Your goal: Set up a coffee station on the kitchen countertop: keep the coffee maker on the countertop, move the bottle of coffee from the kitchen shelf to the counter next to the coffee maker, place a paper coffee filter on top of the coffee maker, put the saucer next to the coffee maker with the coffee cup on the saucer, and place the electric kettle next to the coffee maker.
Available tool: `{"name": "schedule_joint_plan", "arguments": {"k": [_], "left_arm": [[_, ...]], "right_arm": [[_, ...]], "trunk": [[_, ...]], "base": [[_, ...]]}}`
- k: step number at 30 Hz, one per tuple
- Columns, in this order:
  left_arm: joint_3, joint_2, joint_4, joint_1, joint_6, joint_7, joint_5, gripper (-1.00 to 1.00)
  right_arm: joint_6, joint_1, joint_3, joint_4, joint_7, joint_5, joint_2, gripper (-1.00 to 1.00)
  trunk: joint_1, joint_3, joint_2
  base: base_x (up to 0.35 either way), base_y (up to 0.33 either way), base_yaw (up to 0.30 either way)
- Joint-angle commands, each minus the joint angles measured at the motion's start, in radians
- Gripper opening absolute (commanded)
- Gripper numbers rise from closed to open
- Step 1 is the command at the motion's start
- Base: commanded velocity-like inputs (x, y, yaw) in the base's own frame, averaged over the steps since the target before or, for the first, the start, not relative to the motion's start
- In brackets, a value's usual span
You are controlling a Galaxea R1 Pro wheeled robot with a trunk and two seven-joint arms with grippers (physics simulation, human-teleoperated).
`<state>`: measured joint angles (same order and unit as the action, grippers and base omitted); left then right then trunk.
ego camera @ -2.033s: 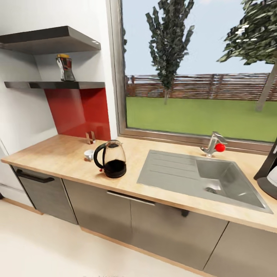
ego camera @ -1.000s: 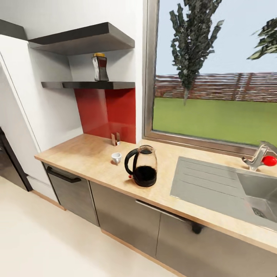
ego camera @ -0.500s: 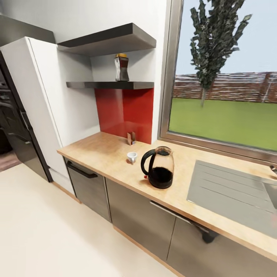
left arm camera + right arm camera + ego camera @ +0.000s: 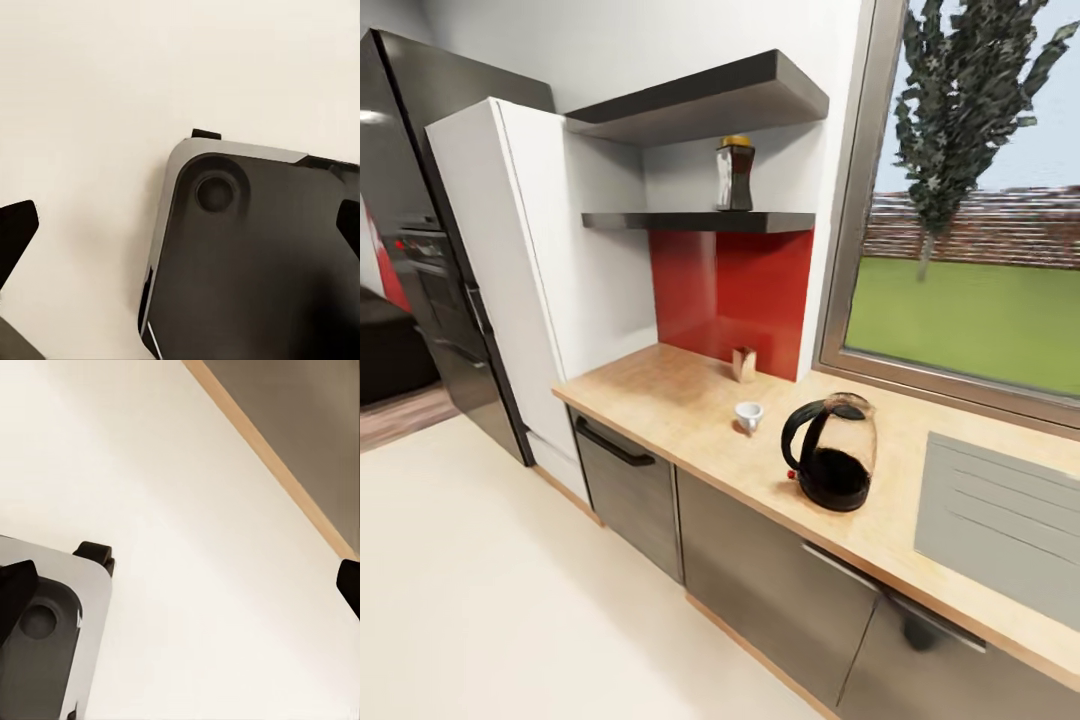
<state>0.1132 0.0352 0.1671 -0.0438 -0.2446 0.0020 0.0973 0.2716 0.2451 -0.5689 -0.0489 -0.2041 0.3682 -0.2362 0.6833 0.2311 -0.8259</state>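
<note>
The head camera looks down and forward at the kitchen countertop (image 4: pixel 690 400), shelves toward 12 o'clock. Both wrist cameras face straight down, sharing the pale floor (image 4: pixel 90 90) and robot base (image 4: pixel 255 255).

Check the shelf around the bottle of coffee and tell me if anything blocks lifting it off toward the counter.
Nothing visible blocks it. The bottle of coffee stands alone on the kitchen shelf, its front open. The thicker shelf overhangs it, limiting upward room. Below, the coffee cup and electric kettle sit on the kitchen countertop.

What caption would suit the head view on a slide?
Kitchen countertop with electric kettle and coffee cup; bottle of coffee waits on the kitchen shelf.
</note>
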Motion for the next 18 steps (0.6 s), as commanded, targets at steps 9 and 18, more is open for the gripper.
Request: {"name": "schedule_joint_plan", "arguments": {"k": [9, 18], "left_arm": [[-0.003, 0.000, 0.002, 0.000, -0.001, 0.000, 0.010, 1.00], [-0.003, 0.000, 0.002, -0.001, -0.001, 0.000, 0.010, 1.00]], "right_arm": [[0.007, 0.002, -0.006, -0.005, -0.006, 0.011, 0.000, 1.00], [0.008, 0.002, -0.006, -0.005, -0.006, 0.011, 0.001, 1.00]], "trunk": [[0.001, 0.001, -0.001], [0.001, 0.001, -0.001]], "base": [[0.036, 0.054, 0.249], [0.012, 0.017, 0.266]]}}
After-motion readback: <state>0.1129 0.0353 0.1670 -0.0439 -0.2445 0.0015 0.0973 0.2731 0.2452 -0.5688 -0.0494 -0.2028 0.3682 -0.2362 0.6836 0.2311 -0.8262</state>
